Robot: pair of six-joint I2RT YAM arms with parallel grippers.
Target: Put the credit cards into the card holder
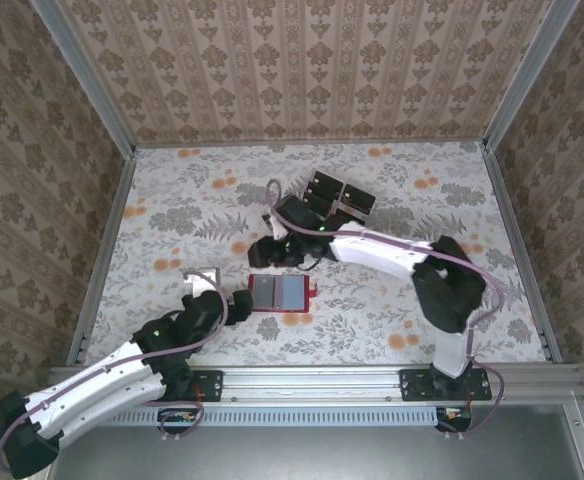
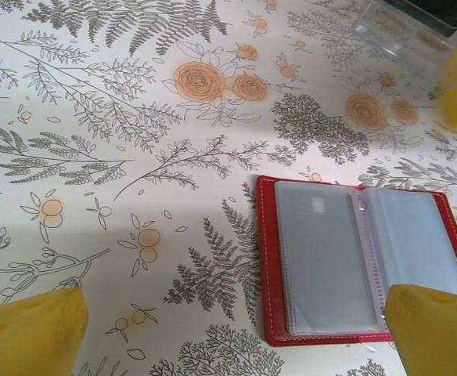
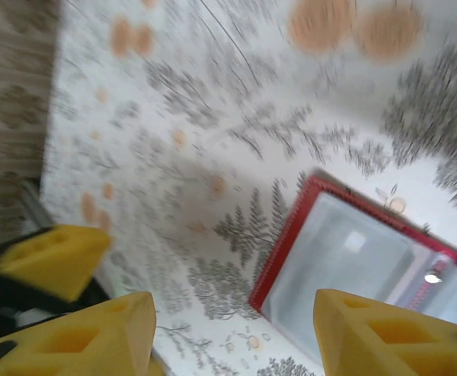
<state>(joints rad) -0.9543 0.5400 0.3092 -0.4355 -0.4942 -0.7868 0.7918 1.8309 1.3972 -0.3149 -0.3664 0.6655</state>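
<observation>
The card holder [image 1: 280, 293] lies open and flat on the floral table, a red wallet with grey-blue pockets [image 2: 326, 258]. Black credit cards [image 1: 324, 187] sit at the back in a clear tray. My left gripper [image 1: 238, 301] is at the wallet's left edge. It stands open [image 2: 232, 338] with nothing between its fingers, and its right fingertip [image 2: 436, 333] hangs over the wallet's near left corner. Just behind the wallet my right gripper [image 1: 269, 252] hovers open [image 3: 236, 337] and holds nothing. The card holder [image 3: 346, 258] shows blurred below it.
The clear plastic tray [image 1: 357, 203] stands behind the right gripper, and its edge [image 2: 385, 31] shows at the top right of the left wrist view. Patterned walls enclose the table on three sides. Bare tablecloth [image 1: 172, 215] spreads to the left.
</observation>
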